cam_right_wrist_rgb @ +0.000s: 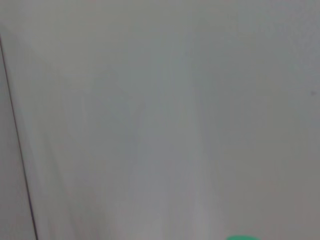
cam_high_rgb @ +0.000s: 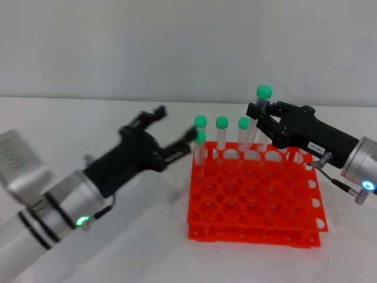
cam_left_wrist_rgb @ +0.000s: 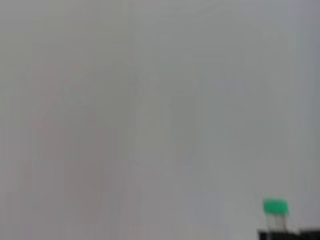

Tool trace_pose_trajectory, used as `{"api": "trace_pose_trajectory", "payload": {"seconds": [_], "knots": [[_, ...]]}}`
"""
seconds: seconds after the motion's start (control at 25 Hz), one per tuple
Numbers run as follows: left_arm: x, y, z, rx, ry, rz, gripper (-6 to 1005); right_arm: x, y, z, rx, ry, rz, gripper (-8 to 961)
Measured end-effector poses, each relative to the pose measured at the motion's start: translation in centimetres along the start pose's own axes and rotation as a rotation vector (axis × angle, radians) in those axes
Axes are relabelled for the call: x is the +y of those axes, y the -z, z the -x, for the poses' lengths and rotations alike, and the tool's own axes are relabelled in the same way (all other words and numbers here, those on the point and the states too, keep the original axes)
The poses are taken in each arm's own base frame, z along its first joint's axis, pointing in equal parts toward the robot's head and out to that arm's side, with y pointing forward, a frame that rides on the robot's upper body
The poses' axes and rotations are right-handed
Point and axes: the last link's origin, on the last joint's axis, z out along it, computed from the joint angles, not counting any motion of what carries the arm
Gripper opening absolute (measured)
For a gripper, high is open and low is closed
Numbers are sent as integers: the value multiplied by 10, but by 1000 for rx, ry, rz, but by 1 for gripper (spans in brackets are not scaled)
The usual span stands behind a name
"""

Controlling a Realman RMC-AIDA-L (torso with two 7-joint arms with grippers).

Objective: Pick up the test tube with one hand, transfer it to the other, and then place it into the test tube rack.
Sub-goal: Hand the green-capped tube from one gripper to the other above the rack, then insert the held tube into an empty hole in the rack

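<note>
In the head view my right gripper (cam_high_rgb: 259, 117) is shut on the test tube (cam_high_rgb: 263, 92). It holds the tube upright over the middle of the orange test tube rack's back edge, with the green cap above the fingers. The tube's lower end is at the rack's back row; I cannot tell if it is in a hole. My left gripper (cam_high_rgb: 175, 122) is open and empty, just left of the rack's back left corner. The left wrist view shows the held tube's cap (cam_left_wrist_rgb: 275, 206) above a dark gripper edge. The right wrist view shows only a sliver of green cap (cam_right_wrist_rgb: 242, 237).
Several other green-capped tubes (cam_high_rgb: 221, 124) stand upright in the rack's back left holes, close to my left gripper's lower finger. The rack sits on a white table (cam_high_rgb: 147, 247) before a plain grey wall.
</note>
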Motion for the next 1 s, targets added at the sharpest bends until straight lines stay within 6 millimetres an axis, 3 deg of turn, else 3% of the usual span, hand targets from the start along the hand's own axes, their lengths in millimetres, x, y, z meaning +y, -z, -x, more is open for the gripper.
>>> {"api": "trace_pose_trajectory", "payload": {"seconds": [0.28, 0.48, 0.72, 1.0], "knots": [[-21, 61, -9, 188, 61, -257, 881, 2, -13, -2, 27, 58, -28, 222], [-26, 104, -6, 230, 37, -412, 881, 5, -18, 1, 22, 79, -22, 224], [-29, 140, 6, 203, 16, -575, 880, 8, -26, 2, 33, 126, -12, 227], [-26, 158, 15, 175, 31, -656, 880, 14, -36, 0, 67, 186, 5, 230]]}}
